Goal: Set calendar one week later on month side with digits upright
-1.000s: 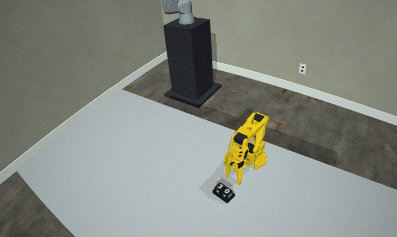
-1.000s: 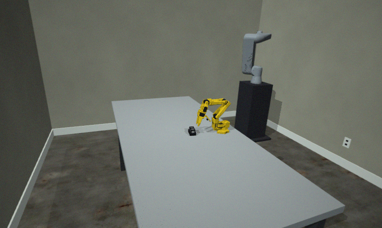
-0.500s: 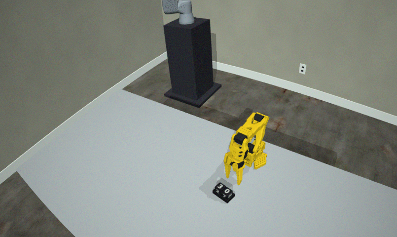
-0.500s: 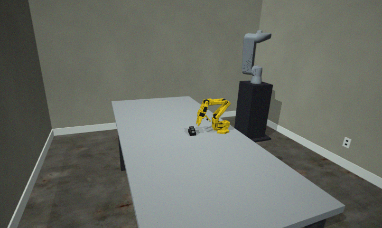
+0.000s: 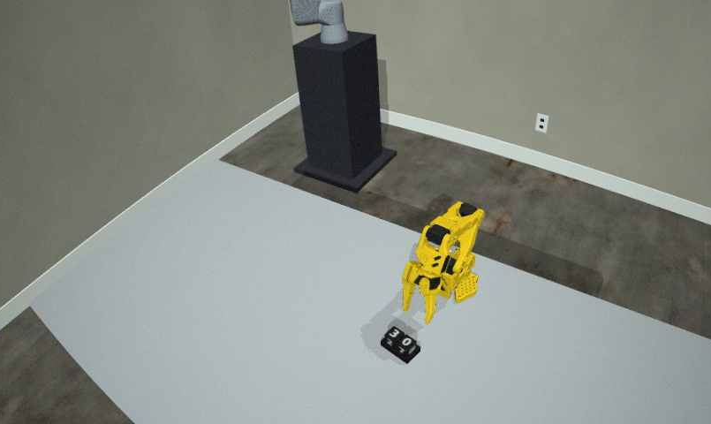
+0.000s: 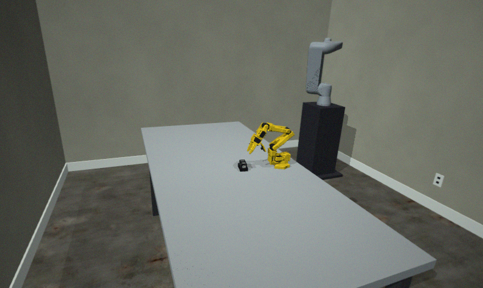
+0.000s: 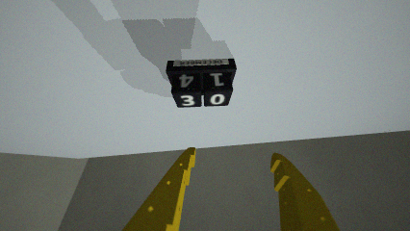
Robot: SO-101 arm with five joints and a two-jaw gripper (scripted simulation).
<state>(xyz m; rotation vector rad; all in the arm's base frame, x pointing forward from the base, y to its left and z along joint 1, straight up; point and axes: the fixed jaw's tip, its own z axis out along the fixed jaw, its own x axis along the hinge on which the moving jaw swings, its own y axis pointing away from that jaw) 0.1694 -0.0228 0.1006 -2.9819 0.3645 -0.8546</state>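
Observation:
The calendar (image 5: 399, 344) is a small black tray with two black digit cubes standing side by side in it, on the grey table. In the wrist view the calendar (image 7: 201, 83) appears upside down. Its month label (image 7: 200, 63) reads DECEMBER, and the cube faces on that side show a 4 (image 7: 185, 79) and a 1 (image 7: 217, 79), so 14. The top faces show 3 and 0. My gripper (image 5: 416, 314) hangs above the table, just short of the calendar on the arm's side. It is partly open and holds nothing. It also shows in the wrist view (image 7: 233, 154) and in the exterior view (image 6: 251, 151).
The arm's yellow base (image 5: 461, 281) stands near the table's far edge. A black pedestal (image 5: 343, 104) with a grey arm stands on the floor beyond the table.

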